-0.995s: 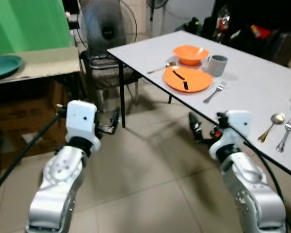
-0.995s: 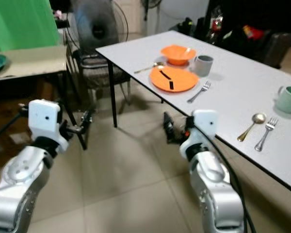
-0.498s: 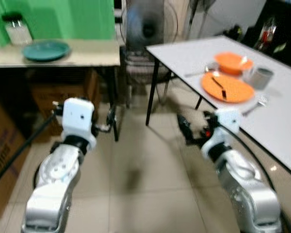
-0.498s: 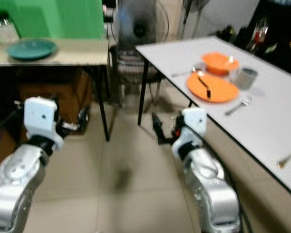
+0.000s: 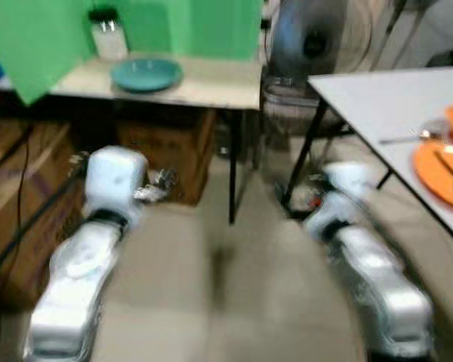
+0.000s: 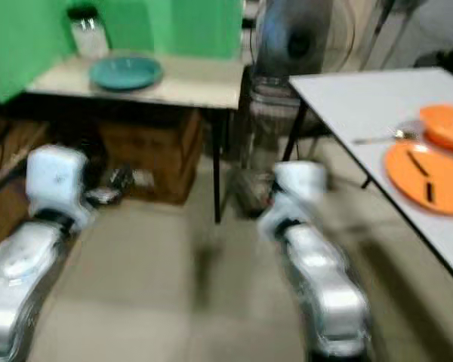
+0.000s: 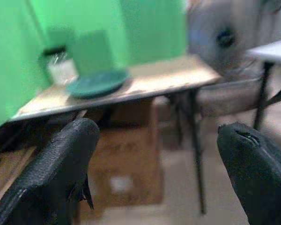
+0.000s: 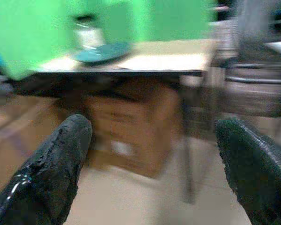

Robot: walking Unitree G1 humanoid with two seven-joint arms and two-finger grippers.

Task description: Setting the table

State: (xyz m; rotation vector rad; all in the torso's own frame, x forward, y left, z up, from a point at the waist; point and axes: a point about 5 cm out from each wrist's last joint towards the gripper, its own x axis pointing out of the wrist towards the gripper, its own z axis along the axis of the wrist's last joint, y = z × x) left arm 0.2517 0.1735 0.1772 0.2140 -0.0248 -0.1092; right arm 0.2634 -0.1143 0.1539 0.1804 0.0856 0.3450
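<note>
While empty, both grippers' fingers [image 7: 61, 164] apart.

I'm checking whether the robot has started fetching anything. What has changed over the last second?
The view has swung to the robot's left: the beige side table with the teal plate now lies ahead, the white table off to the right. Nothing was picked up; both grippers stay open and empty.

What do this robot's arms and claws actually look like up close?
Each arm is a rounded silver shell ending in a boxy white wrist block, the left arm and the right arm alike. A black cable trails along the left one. The left claw and the right claw each have two long black fingers with blunt, rounded tips and a finely grained, rubbery-looking surface.
</note>
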